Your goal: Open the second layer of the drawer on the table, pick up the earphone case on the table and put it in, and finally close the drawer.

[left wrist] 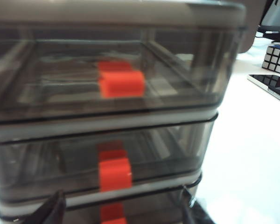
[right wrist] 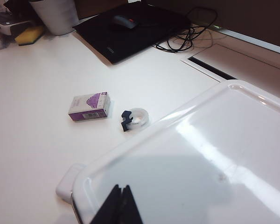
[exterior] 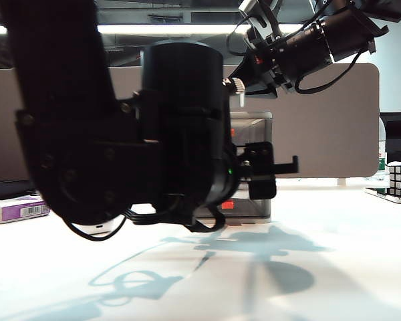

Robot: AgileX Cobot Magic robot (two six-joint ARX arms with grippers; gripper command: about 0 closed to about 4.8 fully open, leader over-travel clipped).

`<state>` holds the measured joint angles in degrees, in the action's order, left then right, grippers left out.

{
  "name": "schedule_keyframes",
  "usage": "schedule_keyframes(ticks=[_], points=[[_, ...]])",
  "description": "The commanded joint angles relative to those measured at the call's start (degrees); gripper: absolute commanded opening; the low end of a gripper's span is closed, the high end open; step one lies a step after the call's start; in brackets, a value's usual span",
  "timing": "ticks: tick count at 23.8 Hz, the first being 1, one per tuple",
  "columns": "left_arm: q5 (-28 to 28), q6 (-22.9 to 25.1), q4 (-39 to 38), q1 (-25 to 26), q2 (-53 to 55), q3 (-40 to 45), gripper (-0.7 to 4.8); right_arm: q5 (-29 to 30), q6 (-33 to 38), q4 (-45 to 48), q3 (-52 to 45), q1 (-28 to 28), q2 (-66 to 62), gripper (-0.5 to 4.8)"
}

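White table [exterior: 334,267]: left pincer [left wrist: 123,210] parted facing the drawer [left wrist: 112,116]; right pincer [right wrist: 119,207] clenched above it.

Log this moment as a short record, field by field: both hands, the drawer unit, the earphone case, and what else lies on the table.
left hand: open, fingertips spread in front of the drawer, near the middle handle
second layer of the drawer: shut
right hand: shut, empty, above the cabinet's white top
earphone case: on the table, beside the cabinet
other items: white-and-purple box, tape roll, Rubik's cube
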<state>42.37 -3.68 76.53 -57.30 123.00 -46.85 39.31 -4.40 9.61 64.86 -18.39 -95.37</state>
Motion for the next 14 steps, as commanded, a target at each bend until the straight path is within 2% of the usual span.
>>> schedule_keyframes(ticks=[1, 5, 14], points=[[2.1, 0.3, -1.1, -0.1, 0.0, -1.9, 3.09, 0.0, -0.4, 1.0, 0.3, 0.0, 0.2, -0.05], [5.4, 0.3, -3.3, 0.0, 0.0, -3.5, 3.09, -1.0, -0.3, 2.4, 0.4, -0.1, -0.9, -0.05], [5.4, 0.2, -3.6, 0.4, 0.0, -3.8, 3.08, -1.9, -0.1, 3.2, 0.4, -0.1, -3.0, -0.05]])
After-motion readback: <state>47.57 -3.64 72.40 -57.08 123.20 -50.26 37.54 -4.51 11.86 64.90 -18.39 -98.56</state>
